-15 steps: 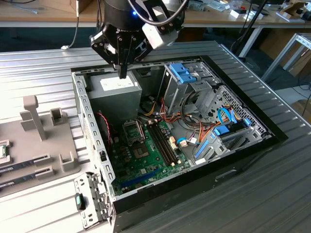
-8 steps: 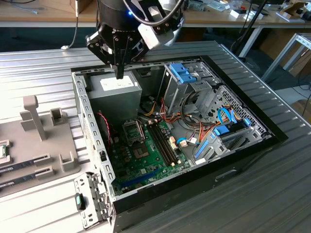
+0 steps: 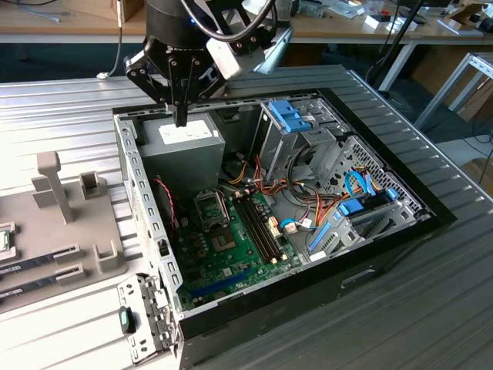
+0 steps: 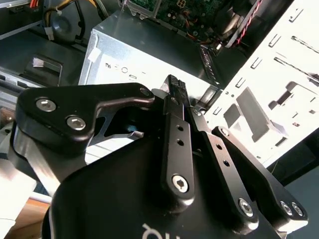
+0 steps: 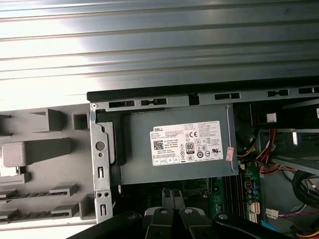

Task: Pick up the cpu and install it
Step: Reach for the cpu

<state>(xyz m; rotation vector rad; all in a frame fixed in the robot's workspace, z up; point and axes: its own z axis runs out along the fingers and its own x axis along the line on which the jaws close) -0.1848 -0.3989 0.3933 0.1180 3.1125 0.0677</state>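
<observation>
Above the power supply (image 3: 185, 146) of the open computer case (image 3: 308, 291), the gripper (image 3: 181, 121) hangs with its fingers (image 4: 174, 92) pressed together, gripping nothing; the cpu (image 3: 5, 240) lies well apart from the power supply, toward the exterior view's left, on the grey fixture (image 3: 85, 231) on the desk (image 3: 46, 108); the motherboard (image 3: 246, 247) lies just beside the power supply.

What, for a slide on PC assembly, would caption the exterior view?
Closed end effector hovers over the power supply of an open computer case.
</observation>
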